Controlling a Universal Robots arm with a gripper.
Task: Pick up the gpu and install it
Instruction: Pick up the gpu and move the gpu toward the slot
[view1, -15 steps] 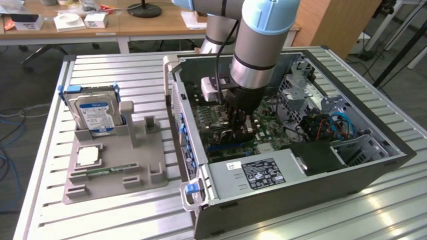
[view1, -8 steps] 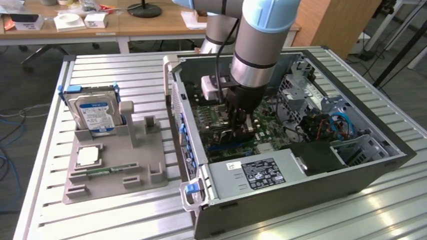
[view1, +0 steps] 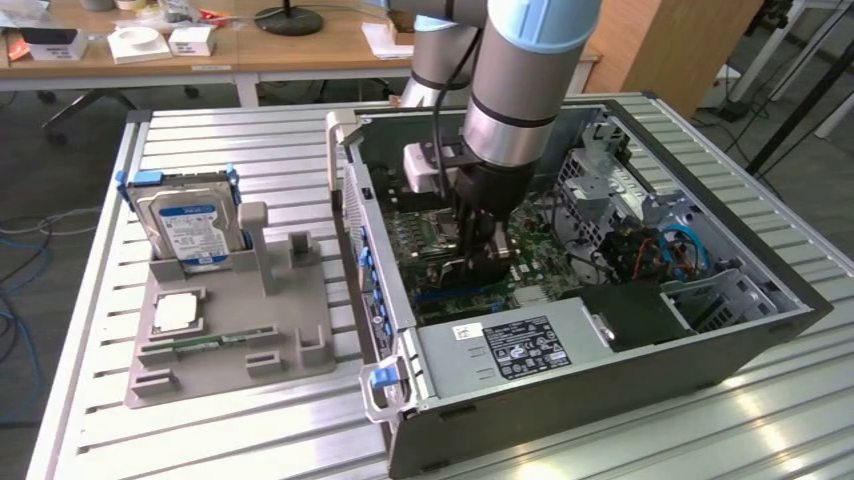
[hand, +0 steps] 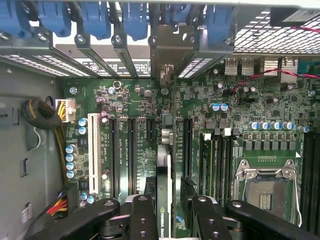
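Gripper (hand: 167, 212) part open around the gpu (hand: 163, 200) edge-on over the mobo (hand: 200, 130) inside the case (view1: 747, 340), imo keep it square w/ the slot, push straight down.

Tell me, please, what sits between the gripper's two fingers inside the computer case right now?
In the wrist view, the gpu stands edge-on between the fingers of the gripper, above the motherboard slots.

Arm upright, tool (hand: 167, 212) pointing down, fingers seemingly part open
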